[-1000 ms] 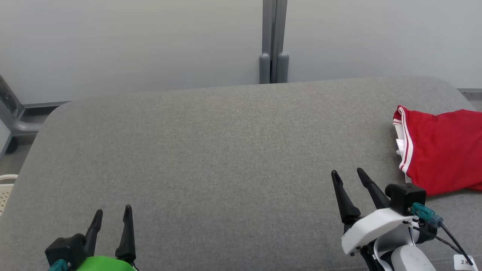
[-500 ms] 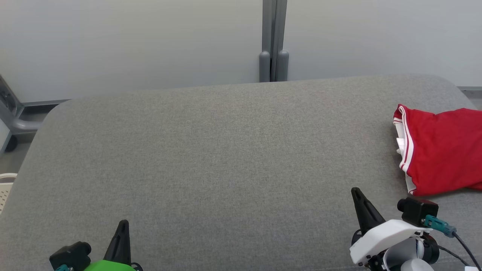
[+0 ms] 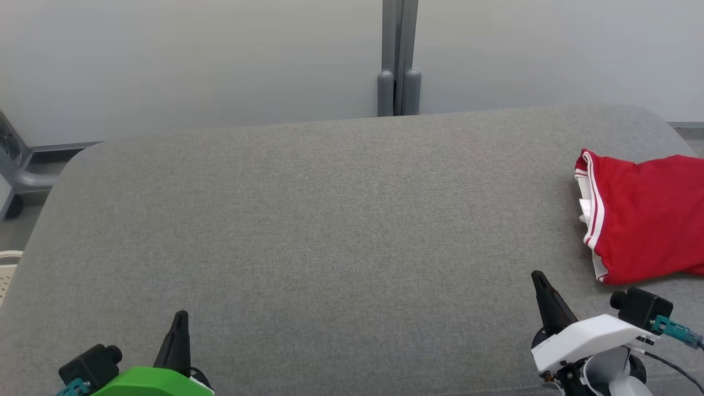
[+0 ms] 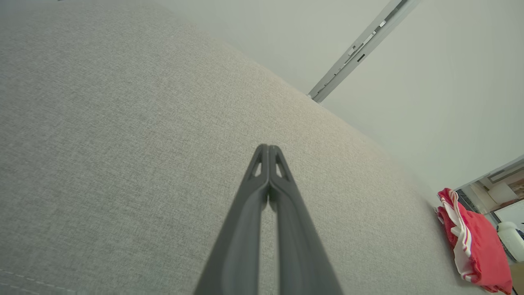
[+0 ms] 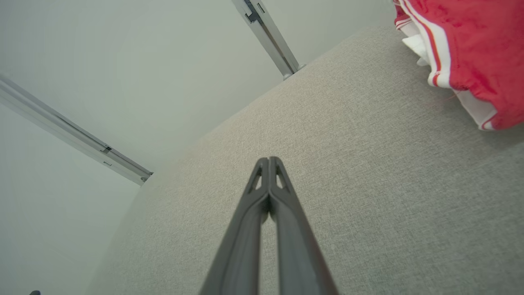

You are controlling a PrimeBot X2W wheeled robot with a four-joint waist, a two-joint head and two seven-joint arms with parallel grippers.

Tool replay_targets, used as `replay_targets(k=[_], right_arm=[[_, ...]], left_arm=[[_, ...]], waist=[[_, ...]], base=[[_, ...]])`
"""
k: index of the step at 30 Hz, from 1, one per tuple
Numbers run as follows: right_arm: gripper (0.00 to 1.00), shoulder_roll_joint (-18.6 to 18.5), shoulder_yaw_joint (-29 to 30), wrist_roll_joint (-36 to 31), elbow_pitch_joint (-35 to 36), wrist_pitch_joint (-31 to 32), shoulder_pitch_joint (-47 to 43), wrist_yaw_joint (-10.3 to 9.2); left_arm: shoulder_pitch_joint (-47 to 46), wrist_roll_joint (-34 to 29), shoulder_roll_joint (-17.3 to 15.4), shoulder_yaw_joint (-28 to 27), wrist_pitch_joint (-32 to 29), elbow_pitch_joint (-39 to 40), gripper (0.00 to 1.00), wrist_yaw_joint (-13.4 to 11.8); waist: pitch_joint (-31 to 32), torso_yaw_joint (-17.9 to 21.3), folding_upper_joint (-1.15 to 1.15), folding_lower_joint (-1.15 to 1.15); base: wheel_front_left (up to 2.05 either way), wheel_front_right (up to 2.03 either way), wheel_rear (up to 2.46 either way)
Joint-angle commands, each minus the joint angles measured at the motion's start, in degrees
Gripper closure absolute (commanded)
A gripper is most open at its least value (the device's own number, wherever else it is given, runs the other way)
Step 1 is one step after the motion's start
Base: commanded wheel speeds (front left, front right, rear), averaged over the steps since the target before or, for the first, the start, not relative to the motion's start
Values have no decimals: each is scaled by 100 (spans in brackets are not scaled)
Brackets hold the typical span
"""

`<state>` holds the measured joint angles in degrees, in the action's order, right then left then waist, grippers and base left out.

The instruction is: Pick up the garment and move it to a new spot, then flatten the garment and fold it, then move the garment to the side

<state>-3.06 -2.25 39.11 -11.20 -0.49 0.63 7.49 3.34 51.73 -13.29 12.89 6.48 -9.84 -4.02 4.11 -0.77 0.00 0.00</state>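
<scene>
Red fabric garment with white trim (image 3: 643,217) lies at the right end of the grey upholstered bench (image 3: 330,220), near the right gripper (image 3: 539,276) but apart, ahead-right of it. Both arms sit low at the near edge, fingers pointing forward; left gripper (image 3: 180,316) is well apart from it. Both jaws clenched empty, spread a second ago.

The red garment (image 3: 646,220) runs off the head view's edge at 3 o'clock, the left tool (image 3: 180,322) at 7 o'clock and the right tool (image 3: 540,280) at 5 o'clock are cut by its bottom edge, and a pale slatted object (image 3: 7,272) at 8 o'clock is too cropped to name.
</scene>
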Motion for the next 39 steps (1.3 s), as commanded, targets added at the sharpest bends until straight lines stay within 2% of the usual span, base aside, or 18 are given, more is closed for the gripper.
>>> replay_targets(k=[1, 20, 39], right_arm=[[100, -46, 67, 221, 103, 38, 88, 1], [100, -84, 413, 1662, 146, 267, 70, 1], [100, -104, 691, 2785, 175, 452, 55, 1]], left_arm=[[-213, 180, 2, -89, -34, 39, 100, 63], [-431, 1254, 279, -385, -268, -79, 100, 364], [-607, 2091, 501, -624, -447, -179, 100, 599]], waist=[[-6, 1, 0, 0], [-83, 16, 0, 0], [-157, 29, 0, 0]], base=[[0, 0, 0], [0, 0, 0], [0, 0, 0]])
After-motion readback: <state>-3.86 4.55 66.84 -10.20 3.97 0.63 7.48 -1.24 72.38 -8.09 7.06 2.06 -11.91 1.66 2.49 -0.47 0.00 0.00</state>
